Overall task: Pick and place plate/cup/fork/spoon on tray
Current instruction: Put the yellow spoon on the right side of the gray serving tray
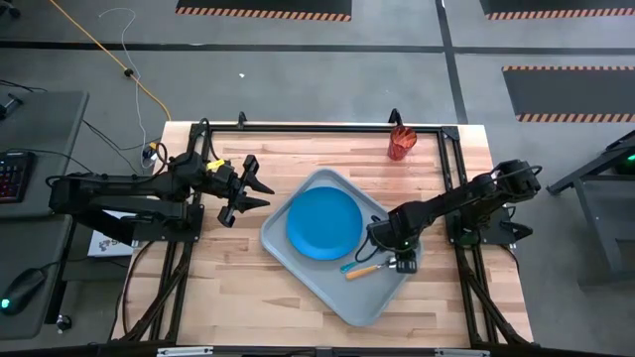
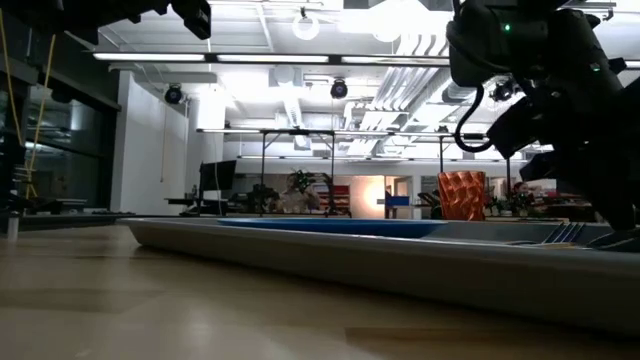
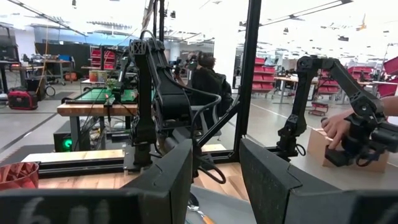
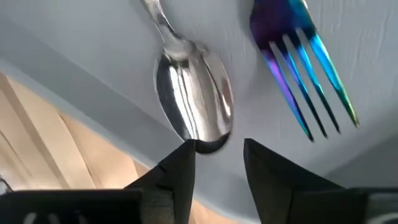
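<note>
The pale grey tray (image 1: 349, 297) lies slantwise on the wooden table. The blue plate (image 1: 325, 223) lies flat on it. Beside the plate, the teal-handled fork (image 1: 355, 265) and the orange-handled spoon (image 1: 361, 274) lie side by side on the tray floor. My right gripper (image 4: 217, 163) points down, open, its fingertips just over the tip of the spoon's silver bowl (image 4: 194, 102); the fork's tines (image 4: 306, 87) lie beside it. The red-orange cup (image 1: 400, 144) stands on the table near the far edge. My left gripper (image 1: 250, 194) waits open above the table, left of the tray.
Black frame rails (image 1: 317, 127) run along the table's edges. Bare wood (image 1: 218, 288) lies left of the tray toward the near edge. In the left wrist view a person's hand (image 3: 336, 127) shows in the room beyond, at another arm there.
</note>
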